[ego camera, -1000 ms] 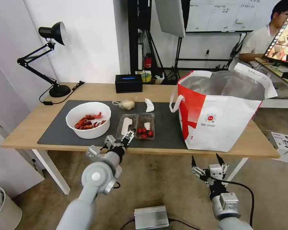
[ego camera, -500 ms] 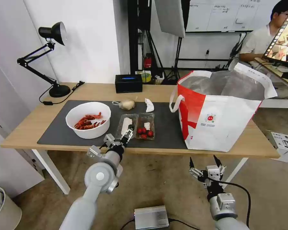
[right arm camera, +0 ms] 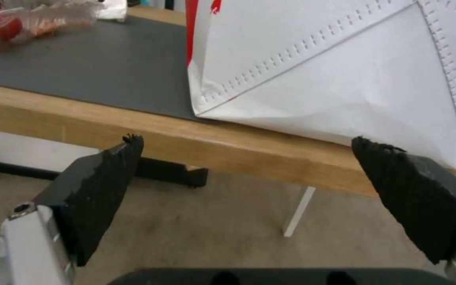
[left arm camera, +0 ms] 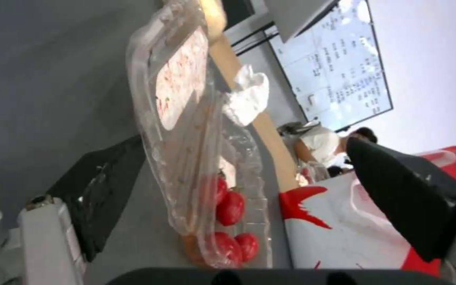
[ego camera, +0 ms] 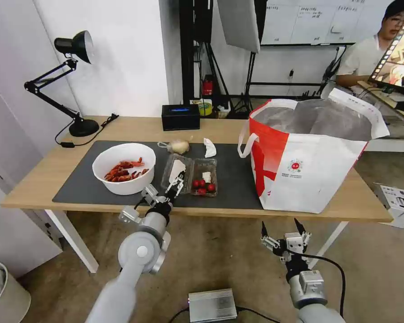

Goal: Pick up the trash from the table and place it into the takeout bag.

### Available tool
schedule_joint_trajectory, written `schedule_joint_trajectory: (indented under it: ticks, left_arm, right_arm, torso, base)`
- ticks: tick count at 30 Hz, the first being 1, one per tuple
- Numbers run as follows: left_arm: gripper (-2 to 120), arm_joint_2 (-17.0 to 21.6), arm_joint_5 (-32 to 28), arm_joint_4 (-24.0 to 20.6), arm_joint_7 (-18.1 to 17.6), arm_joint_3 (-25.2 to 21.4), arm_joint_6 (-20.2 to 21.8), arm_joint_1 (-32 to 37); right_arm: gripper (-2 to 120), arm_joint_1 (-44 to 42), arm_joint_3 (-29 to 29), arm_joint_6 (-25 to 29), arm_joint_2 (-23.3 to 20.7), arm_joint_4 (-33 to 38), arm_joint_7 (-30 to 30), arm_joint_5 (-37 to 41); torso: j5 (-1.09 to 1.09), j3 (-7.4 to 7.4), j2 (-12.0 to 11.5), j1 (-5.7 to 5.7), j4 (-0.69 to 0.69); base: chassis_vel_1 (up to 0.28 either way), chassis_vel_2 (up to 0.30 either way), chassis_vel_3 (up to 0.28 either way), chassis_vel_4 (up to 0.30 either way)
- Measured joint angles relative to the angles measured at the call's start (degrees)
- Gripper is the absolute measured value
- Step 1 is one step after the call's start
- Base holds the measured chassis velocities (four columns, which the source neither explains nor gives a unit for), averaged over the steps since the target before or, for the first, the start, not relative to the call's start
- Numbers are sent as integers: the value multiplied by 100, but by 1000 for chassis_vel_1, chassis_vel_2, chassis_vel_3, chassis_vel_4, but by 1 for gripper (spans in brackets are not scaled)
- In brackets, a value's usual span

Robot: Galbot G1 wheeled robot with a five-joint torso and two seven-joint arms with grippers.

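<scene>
On the dark mat (ego camera: 76, 188) of the light-wood table (ego camera: 40, 179), the white bowl of crayfish shells (ego camera: 123, 168) sat untouched at the nine o'clock end. At its three o'clock the left gripper (ego camera: 175, 184) stood with fingers spread wide, straddling the near edge of the clear hinged tray (ego camera: 204, 181), whose lid half was tilted up off the mat. That thin plastic would likely buckle under a pinch. A grip on the lid alone could let the fruit half swing down and spill the small red fruits, and a sideways nudge might shove the tray toward the bowl. At the tray's twelve o'clock lay the knotted clear bag (ego camera: 177, 146), with the crumpled tissue (ego camera: 209, 147) at one o'clock. The takeout bag (ego camera: 309, 179) stood open at three o'clock, its tall rim a snag risk for anything carried low. Its round red logo (ego camera: 295, 166) had print beneath it, too small to read. At the bag's six o'clock, below the table edge, the right gripper (ego camera: 280, 231) waited, spread wide and empty.
</scene>
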Motion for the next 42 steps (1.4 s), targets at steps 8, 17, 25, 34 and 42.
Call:
schedule_joint_trajectory:
  ticks: [8, 17, 25, 34, 42]
  left_arm:
    - [100, 24, 276, -22, 467, 83, -145, 47]
    - [100, 78, 1055, -34, 1268, 227, -212, 272]
    - [100, 82, 1798, 50, 1733, 284, -259, 355]
    - [100, 103, 2385, 176, 2342, 416, -336, 403]
    - [100, 113, 2976, 276, 2732, 401, -327, 531]
  right_arm:
    - [100, -14, 12, 89, 52, -27, -43, 2]
    - [100, -36, 83, 151, 59, -39, -92, 25]
    - [100, -36, 55, 157, 85, -43, -98, 27]
    - [100, -37, 83, 157, 99, -32, -100, 33]
    - [100, -48, 118, 165, 180, -40, -134, 111]
  torso:
    - [0, 0, 0, 0, 0]
    - [0, 0, 0, 0, 0]
    - [0, 0, 0, 0, 0]
    - [0, 0, 0, 0, 0]
    - [0, 0, 0, 0, -1]
  base:
    - [0, 0, 0, 0]
    - [0, 0, 0, 0]
    - [0, 0, 0, 0]
    - [0, 0, 0, 0]
    - [0, 0, 0, 0]
